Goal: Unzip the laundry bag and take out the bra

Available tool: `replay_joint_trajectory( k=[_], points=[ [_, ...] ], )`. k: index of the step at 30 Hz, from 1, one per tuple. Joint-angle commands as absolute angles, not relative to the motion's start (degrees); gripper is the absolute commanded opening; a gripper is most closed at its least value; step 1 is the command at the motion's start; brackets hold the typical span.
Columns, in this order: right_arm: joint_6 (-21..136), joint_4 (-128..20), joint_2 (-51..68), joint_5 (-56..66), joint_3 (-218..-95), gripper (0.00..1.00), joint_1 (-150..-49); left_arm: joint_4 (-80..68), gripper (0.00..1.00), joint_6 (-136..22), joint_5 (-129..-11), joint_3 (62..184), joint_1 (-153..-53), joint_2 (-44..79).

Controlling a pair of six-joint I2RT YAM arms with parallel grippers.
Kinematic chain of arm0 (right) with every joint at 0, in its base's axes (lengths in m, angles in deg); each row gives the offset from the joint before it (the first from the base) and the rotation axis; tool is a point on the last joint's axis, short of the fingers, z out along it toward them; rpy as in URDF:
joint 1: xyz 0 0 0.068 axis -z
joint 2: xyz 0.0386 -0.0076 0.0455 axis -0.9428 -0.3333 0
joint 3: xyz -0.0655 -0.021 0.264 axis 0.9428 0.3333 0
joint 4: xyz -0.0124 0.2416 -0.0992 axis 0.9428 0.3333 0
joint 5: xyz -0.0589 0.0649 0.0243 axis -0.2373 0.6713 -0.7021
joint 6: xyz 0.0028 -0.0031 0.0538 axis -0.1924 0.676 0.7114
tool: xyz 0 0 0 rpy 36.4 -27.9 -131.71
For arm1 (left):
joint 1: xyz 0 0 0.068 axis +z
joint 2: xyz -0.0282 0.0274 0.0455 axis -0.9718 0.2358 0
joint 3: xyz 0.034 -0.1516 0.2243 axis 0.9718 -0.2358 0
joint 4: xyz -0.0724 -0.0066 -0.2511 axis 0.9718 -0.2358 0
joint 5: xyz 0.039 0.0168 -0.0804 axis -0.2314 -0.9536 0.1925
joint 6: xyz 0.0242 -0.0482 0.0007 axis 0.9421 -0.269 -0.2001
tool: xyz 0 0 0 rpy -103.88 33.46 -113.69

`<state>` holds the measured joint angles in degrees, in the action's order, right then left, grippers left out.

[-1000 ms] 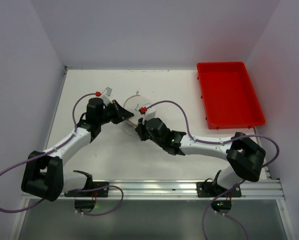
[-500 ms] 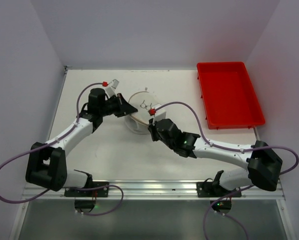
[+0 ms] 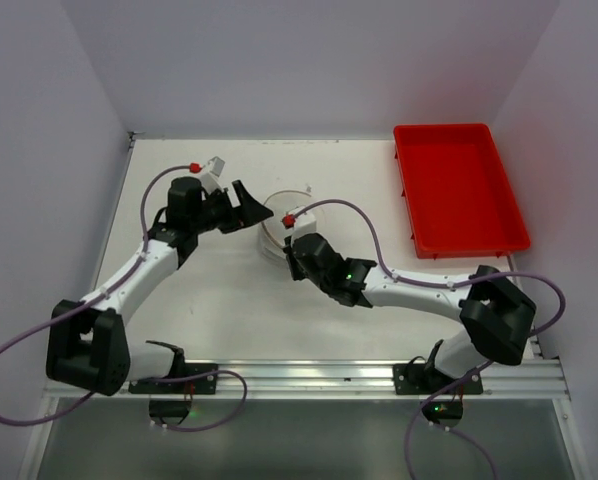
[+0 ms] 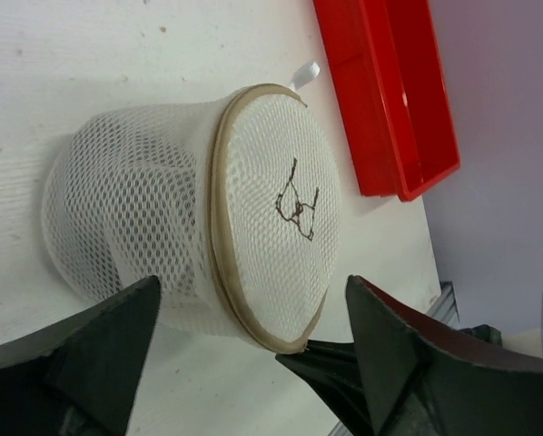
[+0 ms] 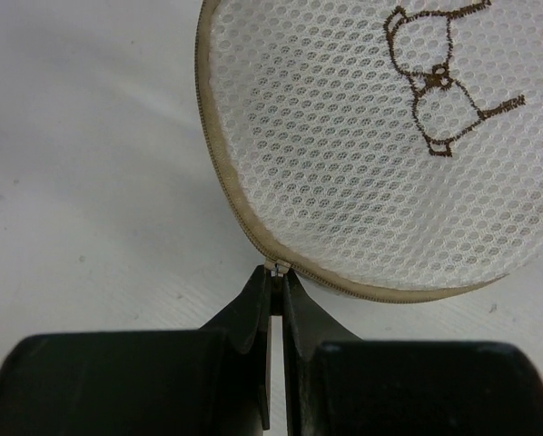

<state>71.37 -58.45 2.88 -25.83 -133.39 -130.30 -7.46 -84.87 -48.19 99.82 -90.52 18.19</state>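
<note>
The laundry bag (image 3: 277,214), a cream-white mesh pod, stands upright on the table (image 3: 219,300), its round lid (image 4: 276,213) with a small dark print facing up. My left gripper (image 4: 253,286) stands open, one finger on either side of the bag's near end, without touching it. My right gripper (image 5: 274,272) is shut on the small zipper pull (image 5: 276,266) at the lid's tan rim, and its dark fingers (image 4: 340,372) show under the lid in the left wrist view. The bra is hidden.
A red plastic tray (image 3: 459,185) stands at the back right, with its long edge (image 4: 389,91) beyond the bag. White walls close in the table on the left, back and right. The arm bases and a metal rail (image 3: 309,375) run along the near edge.
My left gripper has gone from shut to open and stands off the bag. The bag still stands lid-up. The right gripper stays shut at the lid's rim and has shifted slightly right.
</note>
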Motion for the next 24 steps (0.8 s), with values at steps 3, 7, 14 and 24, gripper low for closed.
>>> replay_joint_trajectory(
  k=[3, 7, 14, 24],
  points=[
    [74.3, -62.0, -0.6, -25.8, -139.4, 0.0, -130.4, -9.0, 0.95, -91.1, -53.9, 94.4, -90.2, 9.3],
    [75.1, -62.8, -1.5, -24.9, -140.4, 0.0, -130.5, -6.5, 0.93, -94.6, -55.2, 90.8, -90.3, 7.8],
    [75.7, -64.0, -2.2, -23.8, -141.5, 0.0, -130.5, -1.0, 0.88, -98.2, -53.7, 87.7, -91.6, 10.0],
    [76.4, -64.8, -3.6, -21.5, -142.7, 0.0, -130.9, 4.3, 0.81, -101.3, -53.2, 87.8, -93.0, 13.1]
  ],
)
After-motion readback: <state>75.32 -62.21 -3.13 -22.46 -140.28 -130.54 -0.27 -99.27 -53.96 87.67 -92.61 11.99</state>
